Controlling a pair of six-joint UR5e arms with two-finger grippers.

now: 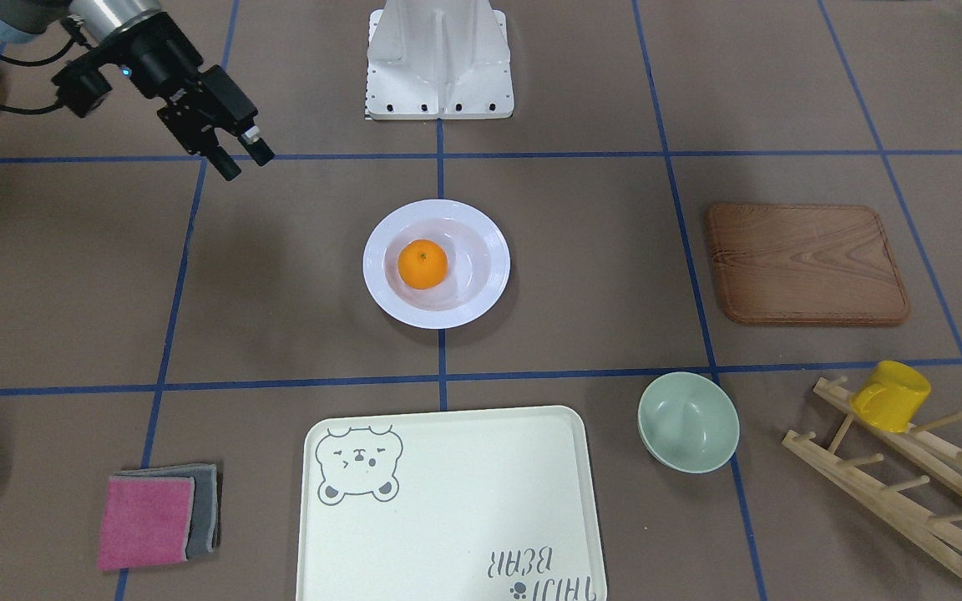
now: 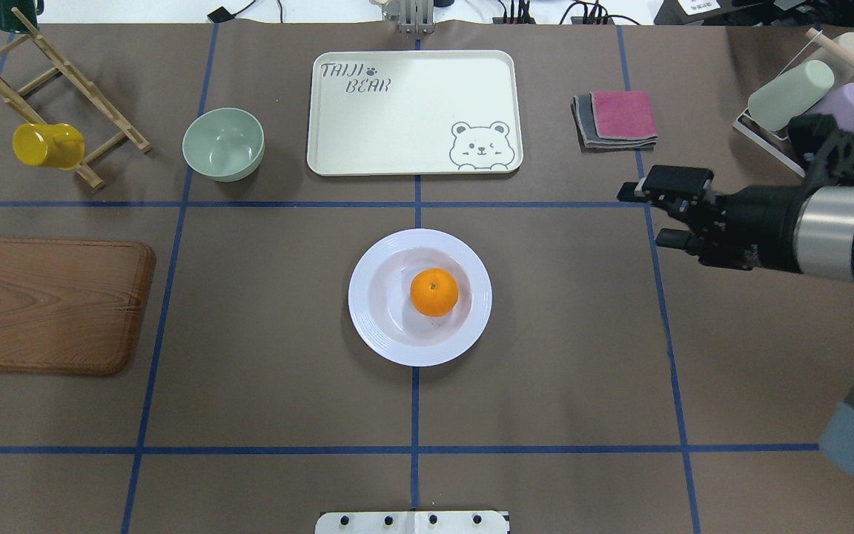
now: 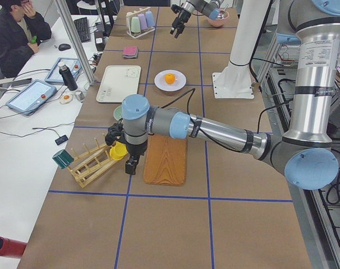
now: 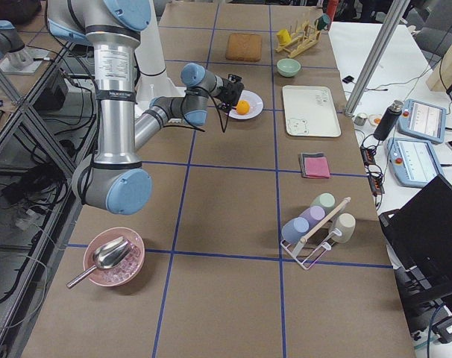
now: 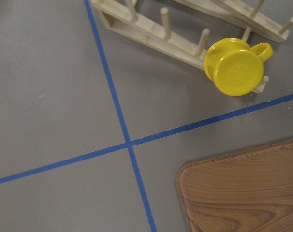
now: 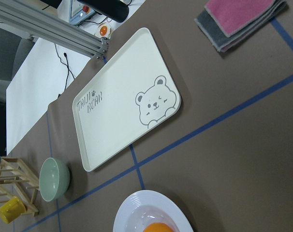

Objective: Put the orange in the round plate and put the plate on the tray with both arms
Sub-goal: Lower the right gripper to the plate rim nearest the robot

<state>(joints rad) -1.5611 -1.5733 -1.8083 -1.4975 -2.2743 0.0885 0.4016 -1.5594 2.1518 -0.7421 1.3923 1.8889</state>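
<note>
- Brown paper with a grid of blue tape covers the table [image 2: 249, 311], and the round plate [image 2: 375, 326] sits at its middle, right on a tape line
- Inside the plate's well lies the orange [image 2: 434, 291], a little to the right of centre in the overhead view, so the first half of the task looks done
- On the far side of the plate, well apart from it across another tape line, lies the tray [image 2: 412, 111], with nothing on it
- I judge the plate to be stiff, glossy and probably slick, and it may break if dropped; the wide ridged rim is the obvious place to hold, one gripper on the left edge and one on the right
- A loose orange would likely roll as soon as the plate tips, so the lift calls for both sides rising level
- Off to the plate's right hangs the right gripper [image 2: 642, 216], above the table and well clear of the rim; its two fingers stand apart, holding and touching nothing
- At the far left end the left gripper [image 3: 129, 170] hangs just over the edge of the wooden board [image 2: 49, 304], beside the yellow cup [image 2: 47, 145] on the wooden rack [image 2: 64, 89]; only the side view shows it, so I cannot tell how its fingers stand
</note>
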